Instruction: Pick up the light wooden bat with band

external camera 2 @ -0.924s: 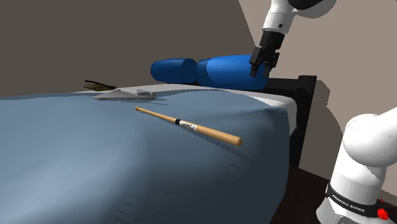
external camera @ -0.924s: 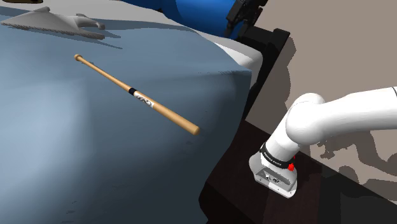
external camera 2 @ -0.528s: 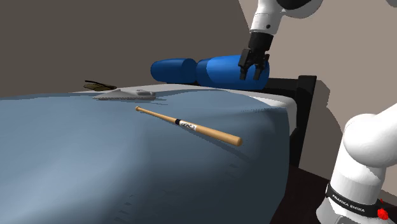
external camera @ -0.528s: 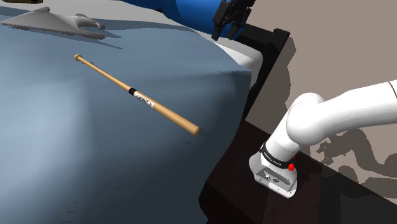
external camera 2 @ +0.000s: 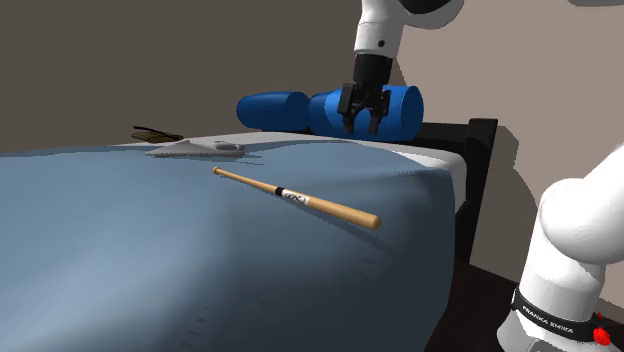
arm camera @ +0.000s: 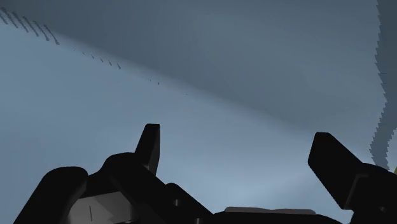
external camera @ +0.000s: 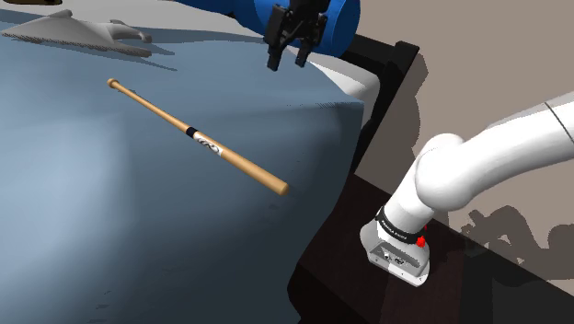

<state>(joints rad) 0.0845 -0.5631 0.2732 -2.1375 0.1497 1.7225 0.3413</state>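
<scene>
Pincer point(external camera: 286, 63) status: I read the two black fingers point(arm camera: 151, 145) as standing apart, clamped on nothing. In the wrist view they frame bare blue-grey bed cover point(arm camera: 210, 76). The pincer points downward and hangs above the bed's far edge, directly in front of the blue bolsters point(external camera 2: 272, 108) as the second exterior view shows it.

The white arm point(external camera: 478, 166) rises from its base on the dark stand point(external camera: 451, 276) at the shoulder view's lower right.

The bat point(external camera: 198, 137), light wood, lies flat on the bed cover, well apart from the pincer, down and toward the shoulder view's left of it. Its knob end points toward a flat grey object point(external camera: 78, 29) at the far end of the bed. Its thick end points toward the bed edge beside the stand. A dark band point(external camera: 190, 132) circles the bat near mid-length, with a white marking just beside it.
</scene>
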